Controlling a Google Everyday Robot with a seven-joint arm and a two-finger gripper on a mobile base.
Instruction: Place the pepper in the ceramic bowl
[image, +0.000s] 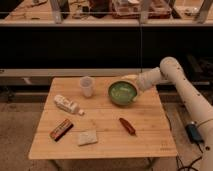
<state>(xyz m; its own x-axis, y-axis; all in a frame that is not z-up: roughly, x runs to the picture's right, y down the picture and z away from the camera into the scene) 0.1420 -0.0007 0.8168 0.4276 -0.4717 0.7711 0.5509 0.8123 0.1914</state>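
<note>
The pepper (127, 126), small, slender and dark red, lies on the wooden table (105, 117) at the front right of centre. The green ceramic bowl (121, 93) stands behind it towards the back right of the table. My gripper (133, 86) is at the end of the white arm (172, 75) that reaches in from the right. It sits at the bowl's right rim, well behind the pepper and apart from it.
A translucent white cup (87, 86) stands left of the bowl. A white bottle (67, 104) lies at the left. A red-brown striped block (61, 129) and a pale grey square pad (87, 137) lie at the front left. A dark shelf unit stands behind the table.
</note>
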